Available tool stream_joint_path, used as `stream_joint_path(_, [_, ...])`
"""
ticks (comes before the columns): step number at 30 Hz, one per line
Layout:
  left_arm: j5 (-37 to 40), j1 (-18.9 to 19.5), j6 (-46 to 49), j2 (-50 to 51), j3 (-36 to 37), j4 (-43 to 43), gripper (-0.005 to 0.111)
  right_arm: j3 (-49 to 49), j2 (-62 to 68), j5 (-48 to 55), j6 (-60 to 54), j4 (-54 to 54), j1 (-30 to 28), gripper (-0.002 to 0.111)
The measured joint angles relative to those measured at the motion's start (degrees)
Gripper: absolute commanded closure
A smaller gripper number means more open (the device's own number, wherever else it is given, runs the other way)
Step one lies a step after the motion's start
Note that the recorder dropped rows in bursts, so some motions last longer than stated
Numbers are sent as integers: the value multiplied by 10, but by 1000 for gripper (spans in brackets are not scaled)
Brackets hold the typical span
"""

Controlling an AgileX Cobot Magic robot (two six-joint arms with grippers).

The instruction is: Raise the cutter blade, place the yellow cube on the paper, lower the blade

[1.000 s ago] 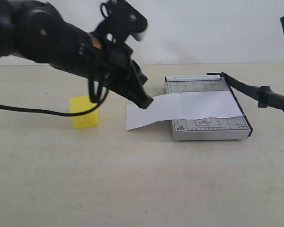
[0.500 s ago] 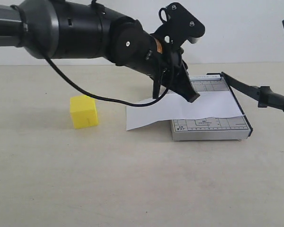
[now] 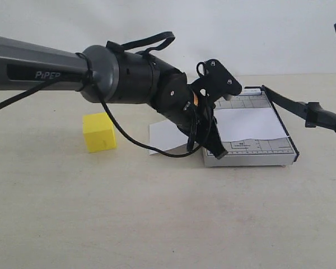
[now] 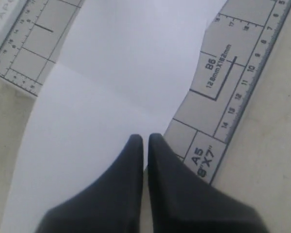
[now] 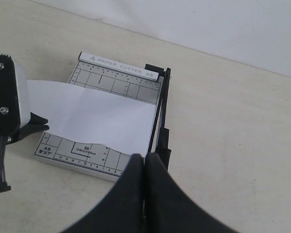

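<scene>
Legibly, PiPER on arm [image 3: 39, 73], PAPER CUTTER, A5, B6 on board [image 5: 111, 83], left pincer [image 4: 145, 141] and right pincer [image 5: 144, 160] clenched

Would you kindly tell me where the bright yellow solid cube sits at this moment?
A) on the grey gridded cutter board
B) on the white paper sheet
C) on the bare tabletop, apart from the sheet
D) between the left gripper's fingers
C: the bright yellow cube stands on the beige tabletop, clear of the white paper sheet; the shut left gripper is by the sheet, empty.
</scene>
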Motion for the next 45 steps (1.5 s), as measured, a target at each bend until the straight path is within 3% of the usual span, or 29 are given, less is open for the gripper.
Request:
stream_joint_path(5, [-59,0,-4,10,-1,0,102,0,0,-12,0,-1,0,108])
stream_joint_path(18, [-104,0,-4,29,-4,23,102,0,0,-21,0,-4,0,108])
stream_joint_path(28, [-84,0,-6,83,-64,28,102,0,0,-22,-4,-7,0,108])
stream_joint_path(37, [-100,0,-50,103,-74,97,102,0,0,-34,-6,-8,0,108])
stream_joint_path(45, [-100,-37,-59,113,-100,100,102,0,0,-42,-8,-8,0,108])
